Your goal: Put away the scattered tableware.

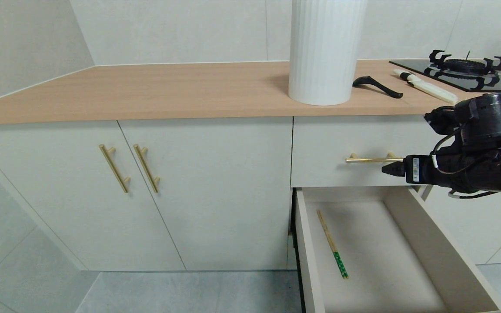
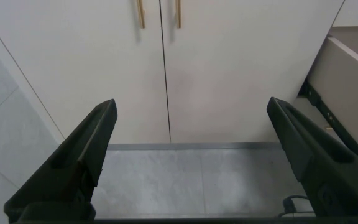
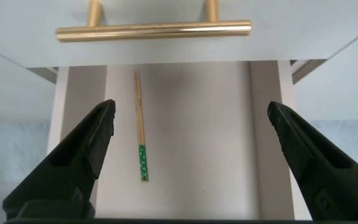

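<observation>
Right gripper (image 1: 392, 169), mine, hangs with its black, wedge-shaped fingers (image 3: 86, 155) spread wide and empty. It is just in front of the slim brass bar handle (image 1: 370, 160) on the shut upper drawer front, above the open drawer (image 1: 429, 243) below.

On that drawer's smooth, pale floor lie the chopsticks (image 1: 332, 243). They are two thin bamboo sticks side by side with green speckled ends, set aslant nearer the wall on my left.

Up on the wood-grain worktop (image 1: 168, 91) rest a curved black utensil (image 1: 376, 87) and a cream knife (image 1: 426, 87) with a dark band. Both lie between a tall, ribbed white vase (image 1: 325, 48) and the glossy black hob (image 1: 463, 71).

My left gripper (image 2: 191, 106), its fingers likewise parted and holding nothing, sits low before the flat white cabinet doors (image 2: 229, 68), over the grey tiled floor (image 2: 185, 180).
</observation>
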